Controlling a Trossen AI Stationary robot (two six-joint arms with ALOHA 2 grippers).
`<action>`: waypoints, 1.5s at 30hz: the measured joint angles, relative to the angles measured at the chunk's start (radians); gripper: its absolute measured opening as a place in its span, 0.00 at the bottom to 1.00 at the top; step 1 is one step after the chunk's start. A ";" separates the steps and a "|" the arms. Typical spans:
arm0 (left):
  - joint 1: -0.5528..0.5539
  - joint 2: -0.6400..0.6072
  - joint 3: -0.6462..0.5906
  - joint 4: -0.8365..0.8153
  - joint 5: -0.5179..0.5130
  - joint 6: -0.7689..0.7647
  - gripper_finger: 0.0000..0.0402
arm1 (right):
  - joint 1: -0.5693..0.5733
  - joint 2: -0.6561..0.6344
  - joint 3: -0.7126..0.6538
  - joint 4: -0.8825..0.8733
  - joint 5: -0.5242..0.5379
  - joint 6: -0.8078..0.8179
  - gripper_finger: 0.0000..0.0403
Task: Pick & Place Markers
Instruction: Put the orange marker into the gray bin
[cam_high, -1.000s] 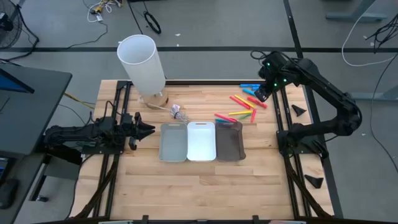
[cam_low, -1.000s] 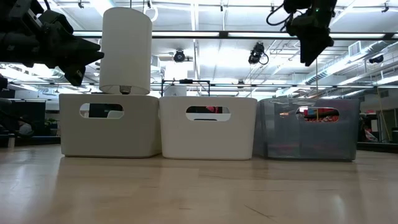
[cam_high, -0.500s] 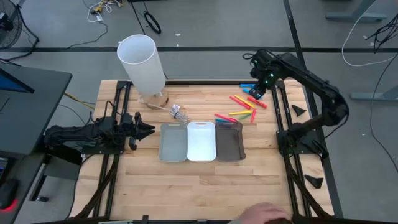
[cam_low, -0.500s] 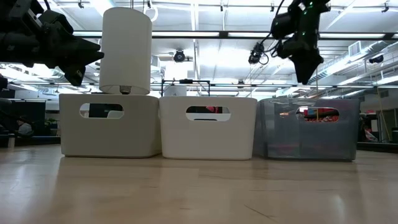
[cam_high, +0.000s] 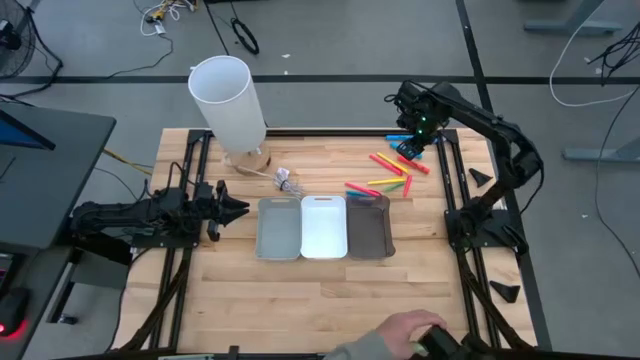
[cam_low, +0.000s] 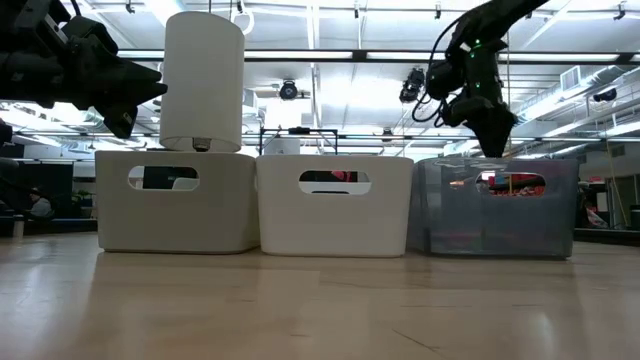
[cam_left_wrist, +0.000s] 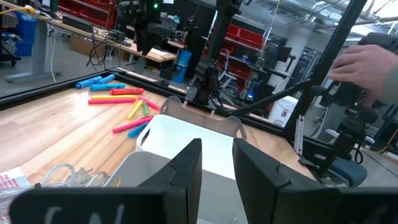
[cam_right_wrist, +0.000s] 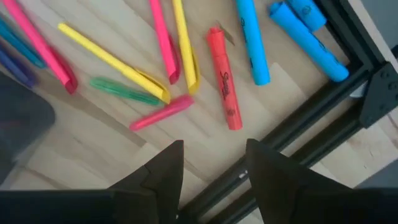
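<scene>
Several markers (cam_high: 388, 181) in pink, yellow, red, blue and green lie flat and scattered on the wooden table at its far right. In the right wrist view a red marker (cam_right_wrist: 224, 78), blue ones (cam_right_wrist: 252, 40) and yellow ones (cam_right_wrist: 115, 62) show below the fingers. My right gripper (cam_high: 409, 148) (cam_right_wrist: 211, 171) hangs open above the far right part of the cluster, pointing down and touching nothing. My left gripper (cam_high: 240, 208) (cam_left_wrist: 216, 167) waits at the table's left, level, its fingers apart with nothing between them, pointing toward the trays.
Three small trays stand side by side mid-table: grey (cam_high: 279, 228), white (cam_high: 323, 227) and dark (cam_high: 369, 225). A tall white cylinder (cam_high: 230, 98) stands at the far left, with a small crumpled item (cam_high: 285, 180) near it. A person's hand (cam_high: 408, 330) shows at the near edge.
My right gripper has sunk toward the markers and drifted a little toward the table's left, staying open. A person's hand has come into view at the table's near edge.
</scene>
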 joint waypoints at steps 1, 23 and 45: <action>0.000 0.000 0.000 0.000 0.000 0.000 0.24 | -0.004 0.007 0.000 -0.001 0.002 -0.009 0.44; 0.000 0.000 0.000 0.000 0.000 0.000 0.24 | -0.034 0.167 -0.021 -0.026 0.051 -0.031 0.65; 0.000 0.000 0.000 0.000 0.000 0.000 0.24 | -0.038 0.178 -0.254 0.300 0.137 -0.156 0.65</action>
